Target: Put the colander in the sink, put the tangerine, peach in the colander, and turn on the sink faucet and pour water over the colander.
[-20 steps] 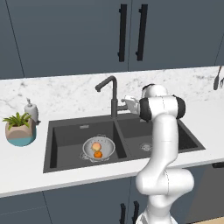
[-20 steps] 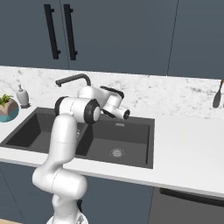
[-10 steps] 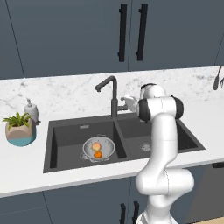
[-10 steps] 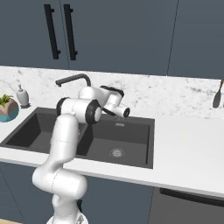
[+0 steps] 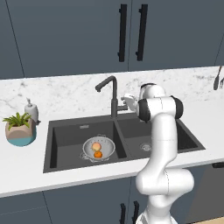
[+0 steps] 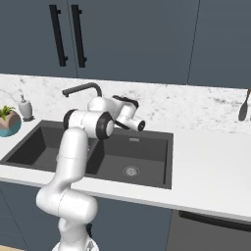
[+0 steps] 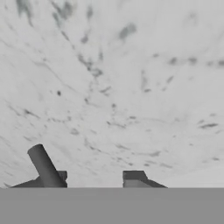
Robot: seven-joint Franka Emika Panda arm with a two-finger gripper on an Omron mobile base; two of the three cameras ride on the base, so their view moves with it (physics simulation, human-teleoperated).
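Behind the arm [image 5: 159,131], pincer [image 5: 124,101] mostly hidden.

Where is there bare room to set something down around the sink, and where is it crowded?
Bare: the right basin of the sink, holding just its drain; the marble counter right of it; the front strip. Crowded: the left basin, where the colander carries the peach and tangerine; behind the divider, where the gripper sits by the sink faucet; the plant pot corner.

White arm bent forward, end effector [image 7: 94,178] level, fingers apart
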